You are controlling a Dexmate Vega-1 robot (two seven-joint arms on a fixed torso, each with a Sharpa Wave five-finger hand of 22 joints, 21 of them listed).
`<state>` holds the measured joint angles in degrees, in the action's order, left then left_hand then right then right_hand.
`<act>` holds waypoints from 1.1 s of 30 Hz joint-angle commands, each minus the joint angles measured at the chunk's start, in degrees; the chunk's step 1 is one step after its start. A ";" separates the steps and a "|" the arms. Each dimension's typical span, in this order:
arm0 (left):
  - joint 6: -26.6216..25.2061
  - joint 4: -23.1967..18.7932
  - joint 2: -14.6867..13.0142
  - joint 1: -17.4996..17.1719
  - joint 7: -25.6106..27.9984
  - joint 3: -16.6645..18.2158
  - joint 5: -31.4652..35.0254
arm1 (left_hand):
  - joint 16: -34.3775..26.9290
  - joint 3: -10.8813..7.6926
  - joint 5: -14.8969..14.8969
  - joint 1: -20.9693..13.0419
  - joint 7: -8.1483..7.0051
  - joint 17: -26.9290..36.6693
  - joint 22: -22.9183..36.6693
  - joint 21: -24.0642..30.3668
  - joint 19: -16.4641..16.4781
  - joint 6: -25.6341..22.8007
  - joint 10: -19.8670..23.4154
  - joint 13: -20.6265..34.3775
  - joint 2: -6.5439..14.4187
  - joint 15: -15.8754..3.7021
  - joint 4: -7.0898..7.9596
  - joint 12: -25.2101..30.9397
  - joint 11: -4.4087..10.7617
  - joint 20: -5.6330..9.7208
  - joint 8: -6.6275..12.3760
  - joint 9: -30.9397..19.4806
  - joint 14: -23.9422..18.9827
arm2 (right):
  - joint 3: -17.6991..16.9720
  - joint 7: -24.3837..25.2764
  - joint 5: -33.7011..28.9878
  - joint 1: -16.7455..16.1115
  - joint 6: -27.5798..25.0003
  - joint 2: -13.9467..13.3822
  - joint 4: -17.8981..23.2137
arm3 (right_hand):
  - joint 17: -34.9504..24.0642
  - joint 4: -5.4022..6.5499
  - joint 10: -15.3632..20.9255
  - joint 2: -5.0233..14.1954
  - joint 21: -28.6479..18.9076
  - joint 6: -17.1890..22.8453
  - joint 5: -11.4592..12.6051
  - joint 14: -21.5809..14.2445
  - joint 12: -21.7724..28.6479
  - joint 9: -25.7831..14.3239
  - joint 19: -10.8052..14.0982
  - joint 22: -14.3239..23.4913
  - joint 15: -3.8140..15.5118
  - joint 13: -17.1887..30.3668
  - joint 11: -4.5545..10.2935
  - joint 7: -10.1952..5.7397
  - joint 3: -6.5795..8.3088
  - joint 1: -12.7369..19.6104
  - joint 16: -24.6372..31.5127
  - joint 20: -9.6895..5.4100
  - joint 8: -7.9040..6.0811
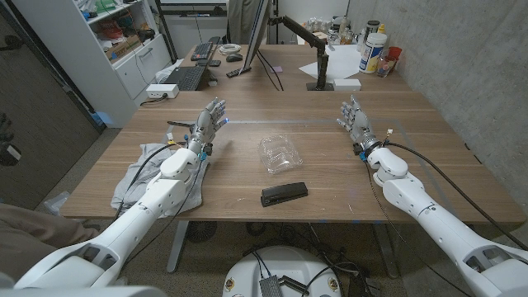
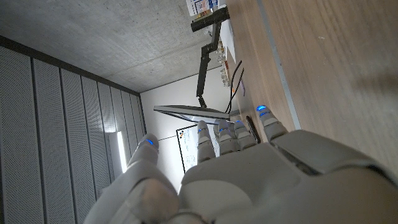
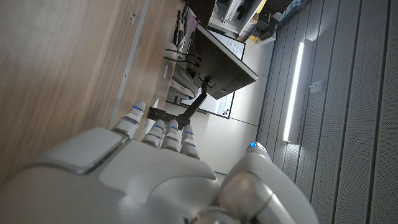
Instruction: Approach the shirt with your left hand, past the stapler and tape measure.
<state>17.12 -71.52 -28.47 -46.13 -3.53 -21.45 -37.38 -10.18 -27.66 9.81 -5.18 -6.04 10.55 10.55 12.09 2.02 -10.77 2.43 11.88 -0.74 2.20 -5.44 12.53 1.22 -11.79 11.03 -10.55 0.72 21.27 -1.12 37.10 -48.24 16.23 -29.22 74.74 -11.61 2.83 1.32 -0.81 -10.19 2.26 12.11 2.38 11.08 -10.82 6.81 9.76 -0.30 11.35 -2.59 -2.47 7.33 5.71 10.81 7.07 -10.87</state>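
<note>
My left hand point(image 1: 210, 118) hovers, fingers spread and empty, beyond the crumpled grey cloth shirt point(image 1: 147, 169) at the desk's left edge (soft, light; I'd pinch a raised fold).

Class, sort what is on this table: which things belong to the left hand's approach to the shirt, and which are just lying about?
Job: left robot hand, grey shirt, black stapler.
Lying about: clear plastic tray, keyboard, white bottle, right robot hand.
</note>
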 commanded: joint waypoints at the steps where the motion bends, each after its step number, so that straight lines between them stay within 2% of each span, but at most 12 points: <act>1: 1.25 1.86 0.49 1.26 -1.47 -0.19 0.04 | -0.28 -0.30 0.25 -0.63 0.13 0.08 0.05 0.28 0.00 -0.63 0.40 0.10 0.08 0.57 -0.03 0.29 -0.05 -0.50 0.33 -0.14 -0.03 | 0.43 -0.65 -0.33 0.26 -0.41 -0.32 -0.02 | -0.20 0.02 0.05 0.02 -0.33 -0.02 0.39 0.73 0.28 -0.26 -0.12 0.09 0.01 0.13 -0.22 -0.44 0.42 0.51 0.42 0.48 -0.26; 17: 2.11 0.41 0.23 -0.01 -0.63 0.07 0.36 | -0.29 -0.33 0.22 -0.71 0.09 0.06 0.02 0.15 -0.03 -0.78 0.55 0.08 0.13 0.68 -0.18 0.35 -0.05 -0.47 0.31 -0.13 0.29 | 0.24 -0.43 -0.41 -0.05 -0.29 -0.61 0.47 | -0.16 -0.03 -0.06 0.17 -0.37 -0.18 0.34 0.97 0.28 -0.25 -0.29 0.08 -0.13 0.11 -0.22 -0.34 0.42 0.54 0.42 0.58 -0.25; 33: 2.30 -4.64 -2.00 -2.39 3.13 0.32 3.42 | -0.01 -0.38 0.20 -0.83 0.12 0.05 -0.02 -0.16 -0.44 -0.67 0.01 0.06 0.20 0.90 -0.39 0.14 -0.17 -0.50 0.18 -0.13 1.63 | 0.55 -1.09 -0.45 0.08 -0.89 -1.00 0.52 | -0.12 -0.11 -0.12 0.32 -0.40 -0.21 0.28 1.11 0.30 -0.24 -0.45 0.08 -0.20 0.09 -0.27 -0.40 0.42 0.62 0.47 0.70 -0.29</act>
<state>19.42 -73.50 -29.18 -47.37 -2.57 -21.20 -35.94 -10.18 -27.90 9.80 -5.48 -5.74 10.44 10.39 12.09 1.70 -11.07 2.43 11.87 -0.44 2.82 -5.69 12.52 1.22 -12.09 11.03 -10.54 1.95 21.72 -1.98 36.60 -48.24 15.94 -29.95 75.10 -11.59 2.82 1.32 -0.81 -10.42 2.25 12.11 2.98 11.08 -10.80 6.59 9.74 -0.30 11.33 -2.57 -2.45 7.33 5.70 11.07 7.28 -10.87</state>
